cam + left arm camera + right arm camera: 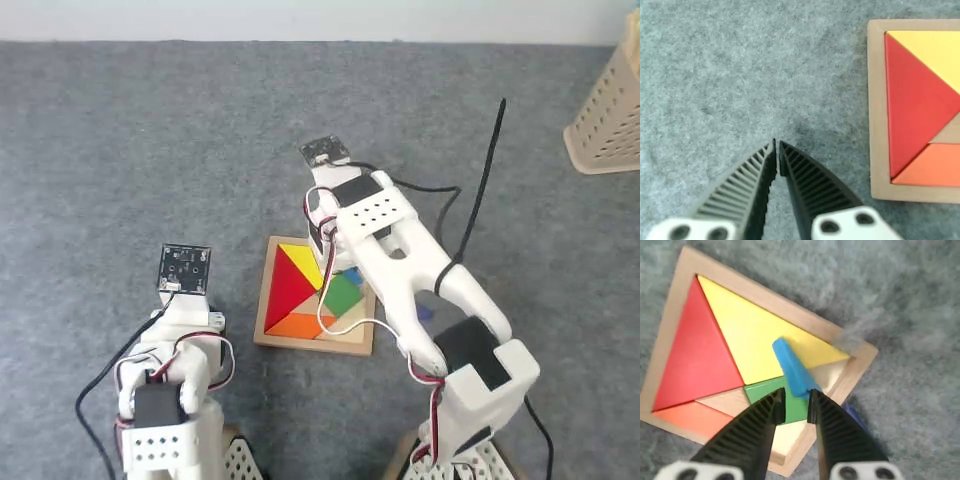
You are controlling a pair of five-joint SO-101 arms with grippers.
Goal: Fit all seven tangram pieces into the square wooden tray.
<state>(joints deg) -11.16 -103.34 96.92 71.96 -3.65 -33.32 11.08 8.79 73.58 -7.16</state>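
Over the tray (pixel 760 296), right gripper (pixel 796 397) narrowed to a slit, pinching one end of the blue piece (pixel 790 367) — the rest jutting out past the fingertips, slanted above the yellow piece (pixel 765 335) and green piece (pixel 760 392) lying inside the tray. Just beside the tray, left gripper (pixel 776 147) pressed fully closed, empty — over grey carpet (pixel 715 75).
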